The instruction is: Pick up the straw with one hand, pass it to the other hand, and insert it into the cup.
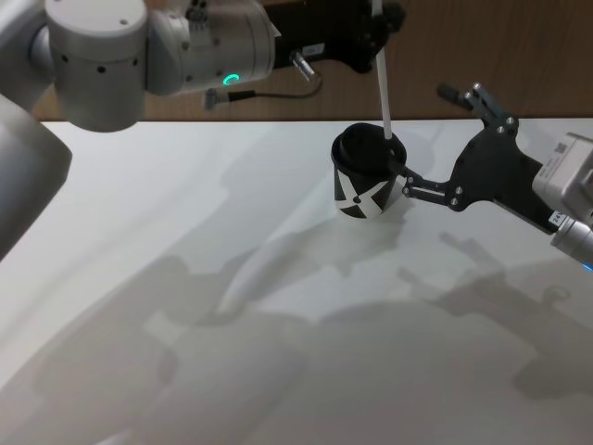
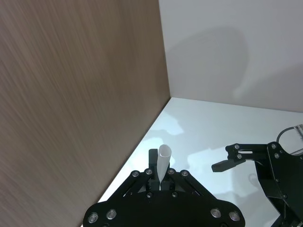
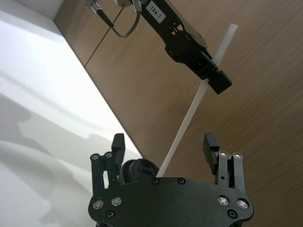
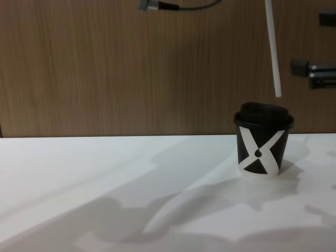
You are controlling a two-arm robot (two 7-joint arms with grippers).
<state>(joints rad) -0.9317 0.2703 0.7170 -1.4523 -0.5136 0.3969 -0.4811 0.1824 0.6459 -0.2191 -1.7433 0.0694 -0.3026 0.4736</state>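
above the cup [image 4: 263, 139] on the white table [image 1: 185, 278], the straw [image 4: 273, 47] is being pinched by the left gripper [image 1: 375, 23], tip just over the lid, right gripper [image 1: 422, 139] spread beside the cup

White straw [image 4: 274, 58], black cup [image 4: 262, 149] with white X, white table [image 1: 278, 352].

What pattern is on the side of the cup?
A bold white X on the black cup, clearest in the chest view.

Straw [image 4: 273, 52]: top cut off by chest view's upper edge. Left tool [image 2: 161, 182]: own linkage hides straw's lower length. Cup [image 3: 137, 171]: mostly behind right tool [image 3: 163, 146].
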